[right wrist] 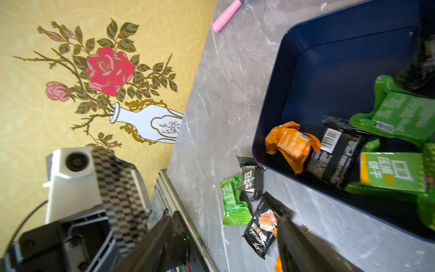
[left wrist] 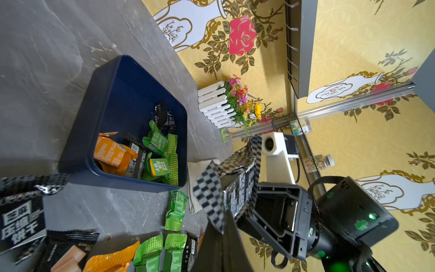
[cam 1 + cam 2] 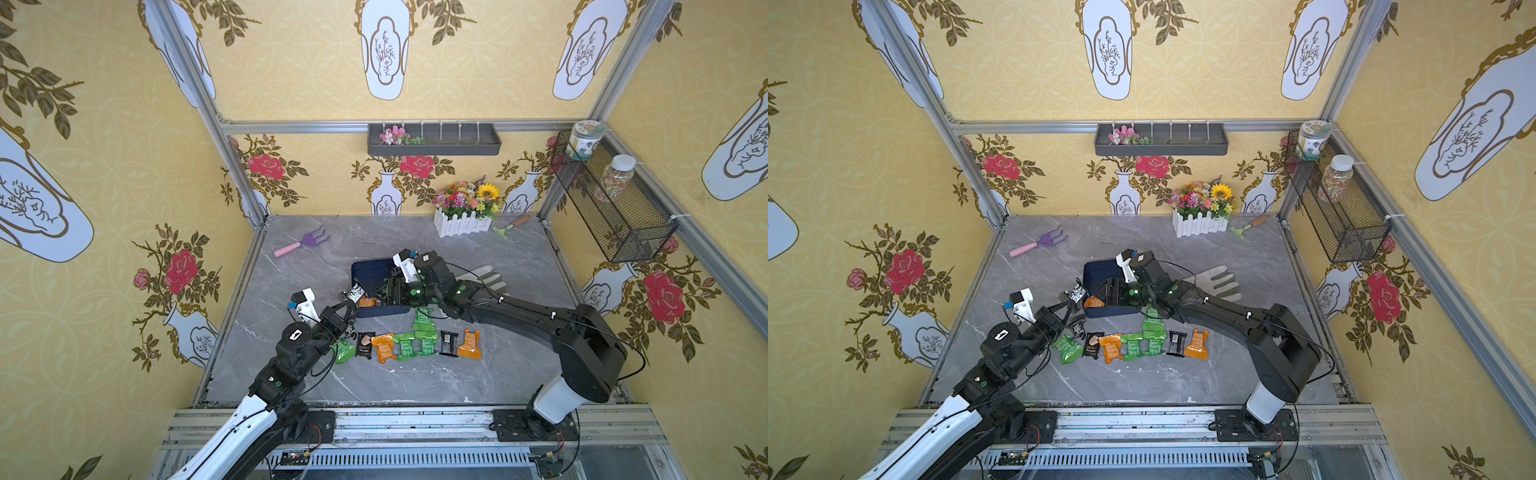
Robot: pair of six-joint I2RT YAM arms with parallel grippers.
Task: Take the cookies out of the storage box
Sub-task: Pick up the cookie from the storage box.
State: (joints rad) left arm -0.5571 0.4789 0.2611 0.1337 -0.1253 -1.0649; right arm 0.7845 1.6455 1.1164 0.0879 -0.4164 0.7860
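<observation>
The navy storage box (image 3: 365, 270) sits mid-table, and orange, black and green cookies (image 2: 155, 146) lie in its near end. My left gripper (image 3: 353, 302) is at the box's left near corner, shut on a black checkered cookie packet (image 3: 356, 293) held above the rim. In the left wrist view this packet (image 2: 209, 200) sticks out from my left gripper (image 2: 222, 216). My right gripper (image 3: 380, 291) hangs over the box, facing the packet. Its jaws stand open with nothing between them, as my right gripper (image 1: 226, 217) shows in its wrist view. Several cookies (image 3: 405, 345) lie in a row in front of the box.
A grey glove (image 3: 486, 278) lies right of the box under my right arm. A pink-handled purple rake (image 3: 301, 243) is at the back left. A white flower planter (image 3: 463, 212) and a small green tool (image 3: 509, 226) stand at the back right. A mesh basket (image 3: 615, 199) hangs on the right wall.
</observation>
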